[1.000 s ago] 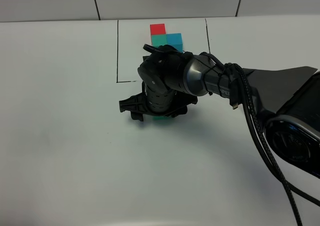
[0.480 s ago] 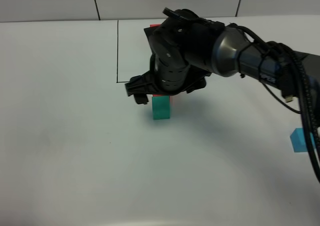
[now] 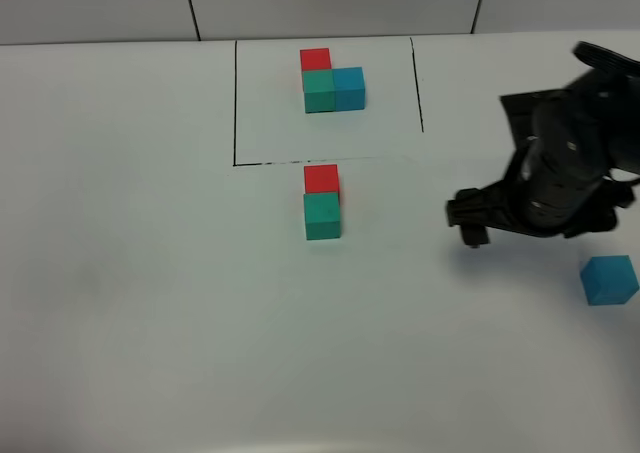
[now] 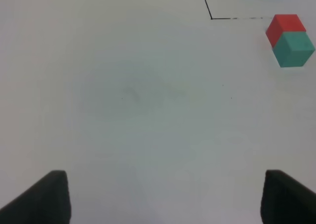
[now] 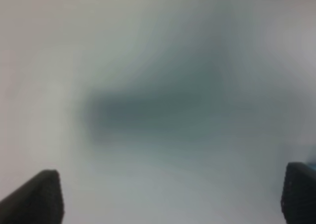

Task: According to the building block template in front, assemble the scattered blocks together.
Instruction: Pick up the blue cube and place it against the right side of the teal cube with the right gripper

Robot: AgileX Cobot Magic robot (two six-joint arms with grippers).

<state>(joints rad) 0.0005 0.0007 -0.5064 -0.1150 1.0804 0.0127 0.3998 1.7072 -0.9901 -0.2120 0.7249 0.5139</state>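
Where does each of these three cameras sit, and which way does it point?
Exterior high: mounted above, facing down on the table, building block template and right arm.
Left wrist: on the left arm, looking past the open left gripper at the table.
Right wrist: on the right arm, facing blurred table; open right gripper shows.
Shared: the first two show the touching red and green cubes.

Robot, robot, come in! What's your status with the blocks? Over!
Left gripper open, empty. Right gripper open, empty, near blue cube. Red cube and teal-green cube joined below template; blue cube apart, not yet placed. Nothing in the way seen.
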